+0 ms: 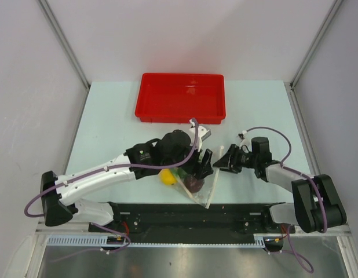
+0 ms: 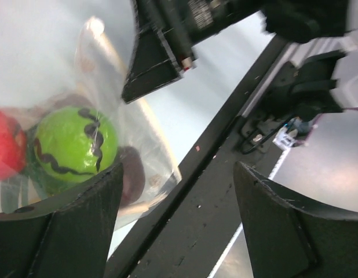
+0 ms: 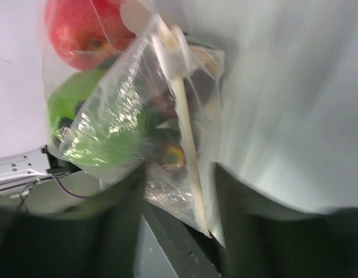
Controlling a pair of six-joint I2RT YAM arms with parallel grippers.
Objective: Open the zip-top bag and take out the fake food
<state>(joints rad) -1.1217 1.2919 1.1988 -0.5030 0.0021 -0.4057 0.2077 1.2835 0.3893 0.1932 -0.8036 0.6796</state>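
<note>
The clear zip-top bag lies near the table's front edge, between my two grippers. It shows in the left wrist view and in the right wrist view, where its whitish zip strip runs down the middle. Inside it I see a red ball, a bright green ball and a dark maroon piece. A yellow ball sits at the bag's left end. My left gripper is open, with the bag beside its left finger. My right gripper is closing, and the bag's lower corner hangs between its blurred fingers.
A red rectangular tray stands behind the grippers at the back centre. The black base rail runs along the table's front edge just below the bag. Grey walls and metal posts close in both sides.
</note>
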